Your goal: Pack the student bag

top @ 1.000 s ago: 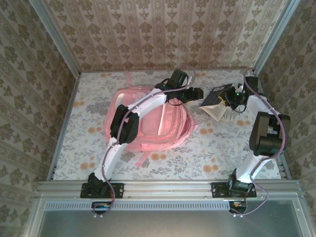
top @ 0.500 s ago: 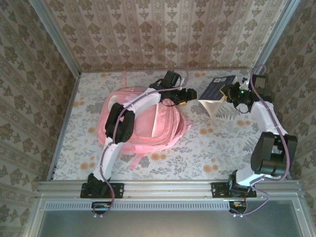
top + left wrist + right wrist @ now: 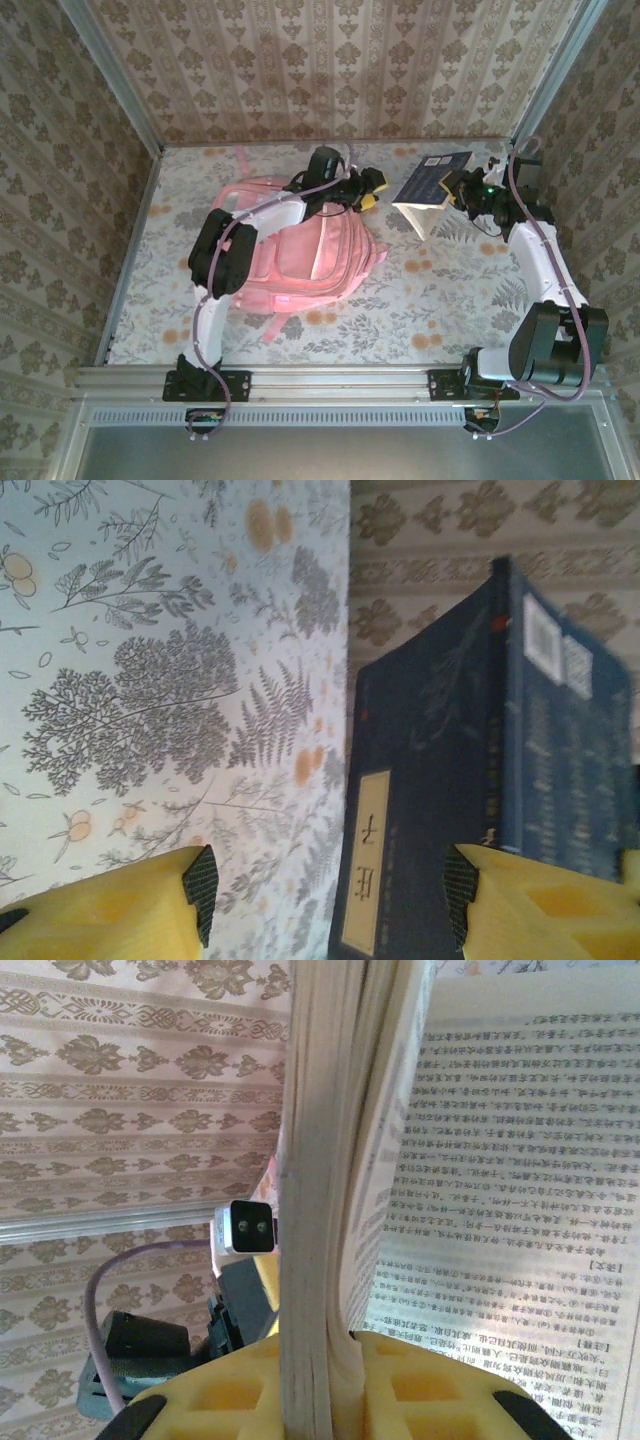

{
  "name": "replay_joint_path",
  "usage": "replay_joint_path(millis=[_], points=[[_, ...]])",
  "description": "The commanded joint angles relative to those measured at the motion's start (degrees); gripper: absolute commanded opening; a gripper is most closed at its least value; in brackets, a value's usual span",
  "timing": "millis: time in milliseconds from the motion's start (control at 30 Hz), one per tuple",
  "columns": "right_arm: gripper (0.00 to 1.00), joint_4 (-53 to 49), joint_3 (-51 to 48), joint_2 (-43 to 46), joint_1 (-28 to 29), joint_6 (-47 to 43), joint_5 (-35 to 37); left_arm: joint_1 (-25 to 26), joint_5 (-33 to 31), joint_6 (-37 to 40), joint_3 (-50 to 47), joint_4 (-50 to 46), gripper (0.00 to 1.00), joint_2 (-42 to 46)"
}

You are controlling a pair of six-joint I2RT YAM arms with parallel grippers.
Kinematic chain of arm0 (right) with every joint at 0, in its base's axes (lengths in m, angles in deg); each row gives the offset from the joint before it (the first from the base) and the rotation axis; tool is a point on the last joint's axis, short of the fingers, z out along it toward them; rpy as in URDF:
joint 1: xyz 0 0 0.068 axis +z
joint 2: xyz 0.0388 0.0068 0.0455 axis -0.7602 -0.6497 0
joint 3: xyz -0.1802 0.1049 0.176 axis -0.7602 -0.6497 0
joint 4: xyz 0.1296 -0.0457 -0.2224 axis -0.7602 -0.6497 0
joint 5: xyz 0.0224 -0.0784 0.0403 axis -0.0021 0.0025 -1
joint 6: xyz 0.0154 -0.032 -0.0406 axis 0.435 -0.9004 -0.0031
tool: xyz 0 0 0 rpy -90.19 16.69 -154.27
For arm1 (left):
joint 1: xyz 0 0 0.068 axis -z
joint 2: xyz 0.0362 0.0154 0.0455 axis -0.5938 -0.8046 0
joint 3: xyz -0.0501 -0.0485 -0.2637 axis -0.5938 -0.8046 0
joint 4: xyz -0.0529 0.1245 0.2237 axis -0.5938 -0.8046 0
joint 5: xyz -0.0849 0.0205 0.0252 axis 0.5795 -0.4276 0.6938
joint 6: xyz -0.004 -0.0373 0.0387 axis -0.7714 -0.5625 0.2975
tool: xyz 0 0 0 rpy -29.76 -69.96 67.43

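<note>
Pink student bag [image 3: 305,262], navy book [image 3: 436,176]

Seen from above, the light is soft, warm and even. The tabletop [image 3: 450,300] and the patterned walls [image 3: 330,70] carry no glare, and we find only faint, short shadows beside the student bag [image 3: 310,260]. That picture is slightly grainy and washed out, and its straight edges splay toward the corners. In the left wrist view the dark book [image 3: 440,780] is blurred, its small cover print unreadable. In the right wrist view the page [image 3: 520,1180] is brightly lit, while the wall behind stays hazy.
</note>
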Motion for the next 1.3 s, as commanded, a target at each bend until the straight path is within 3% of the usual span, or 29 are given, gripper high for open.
replay_joint_path(millis=[0, 233, 367, 700, 1033, 1267], points=[[0.20, 5.2, -1.9, 1.9, 0.6, 3.7, -2.5, 0.3, -1.1, -13.2, -3.9, 17.6, 0.64, 2.6], [0.20, 10.5, -4.0, 1.8, 2.0, 8.1, -2.5, 3.7, -3.9, -24.5, -4.2, 31.0, 0.66, -0.4], [0.20, 11.7, -4.3, 1.7, 2.9, 9.1, -2.2, 5.2, -4.1, -26.7, -2.1, 33.3, 0.64, -2.3], [0.20, 13.2, -5.6, 2.4, 3.7, 10.6, -2.2, 5.7, -5.1, -28.8, -2.8, 37.2, 0.42, -3.2], [0.20, 14.2, -8.8, 2.1, 6.6, 9.6, -0.4, 5.6, -5.6, -30.1, -3.3, 38.5, 0.57, -2.1], [0.21, 13.2, -8.6, 2.1, 7.0, 8.7, 0.4, 5.6, -5.7, -29.9, -4.2, 39.4, 0.36, -1.5]])
